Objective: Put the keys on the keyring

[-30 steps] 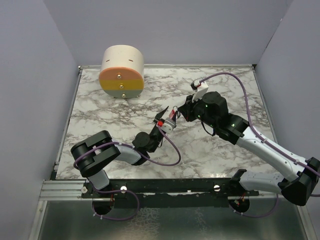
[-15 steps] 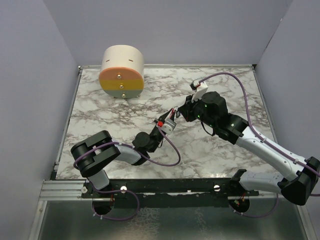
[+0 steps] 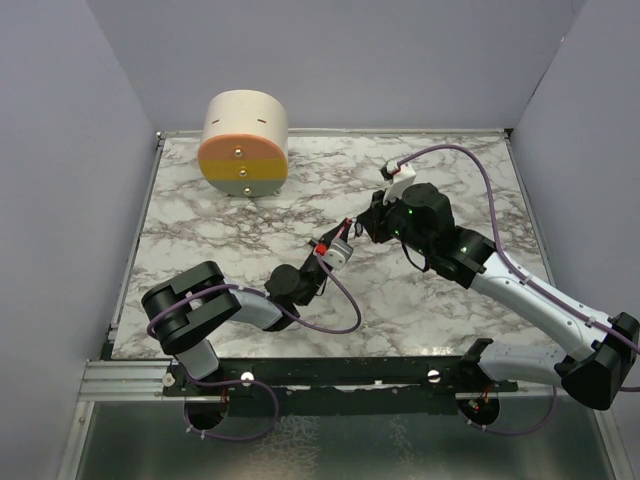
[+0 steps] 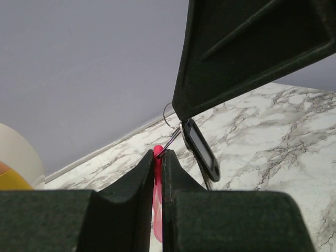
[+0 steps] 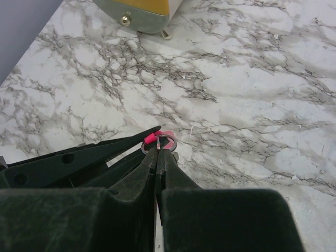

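The keys (image 4: 157, 151), a pink stick, are pinched in the left pincer (image 4: 157, 163); the right pincer (image 5: 156, 152) clamps the keyring (image 4: 202, 149), which touches the pink tip.

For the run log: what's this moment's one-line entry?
left fingers: shut on slim pink stick-shaped key | right fingers: shut on wire loop of black oval keyring | key tip at loop | threaded: cannot tell

One pink key (image 4: 157, 154), one black keyring (image 4: 202, 149), one cream-and-orange drum (image 3: 244, 145), two robot arms (image 3: 235, 308).
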Motion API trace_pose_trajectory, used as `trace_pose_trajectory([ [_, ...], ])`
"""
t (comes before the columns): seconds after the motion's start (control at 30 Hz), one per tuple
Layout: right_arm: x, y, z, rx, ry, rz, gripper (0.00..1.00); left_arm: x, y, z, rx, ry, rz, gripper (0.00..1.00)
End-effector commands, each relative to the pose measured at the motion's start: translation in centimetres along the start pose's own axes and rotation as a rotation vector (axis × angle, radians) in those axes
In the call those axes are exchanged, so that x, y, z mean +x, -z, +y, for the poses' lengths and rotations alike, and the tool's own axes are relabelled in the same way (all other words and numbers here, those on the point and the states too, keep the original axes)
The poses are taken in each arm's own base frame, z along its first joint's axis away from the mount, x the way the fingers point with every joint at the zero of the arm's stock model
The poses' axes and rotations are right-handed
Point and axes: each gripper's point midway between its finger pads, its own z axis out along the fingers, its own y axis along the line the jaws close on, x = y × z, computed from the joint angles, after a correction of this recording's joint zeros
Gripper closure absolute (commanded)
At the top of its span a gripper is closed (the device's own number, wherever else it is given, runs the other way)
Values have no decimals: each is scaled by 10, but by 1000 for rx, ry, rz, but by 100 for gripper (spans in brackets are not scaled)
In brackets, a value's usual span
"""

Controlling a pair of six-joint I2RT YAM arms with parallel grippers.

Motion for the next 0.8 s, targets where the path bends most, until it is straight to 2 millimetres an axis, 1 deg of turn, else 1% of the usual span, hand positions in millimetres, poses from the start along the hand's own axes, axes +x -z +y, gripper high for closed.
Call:
trace_pose_trajectory([
  [0.0, -3, 2, -9, 51, 5, -12, 99, -58, 1, 19, -69, 92, -213, 100],
  [0.37, 1, 1, -20, 98, 22, -14, 99, -67, 7, 20, -49, 103, -237, 100],
  [0.5, 2, 0, -23, 110, 33, -28, 99, -70, 9, 18, -30, 108, -247, 100],
  [0.77, -1, -2, -24, 107, 56, -59, 99, -74, 11, 11, 12, 129, -266, 100],
])
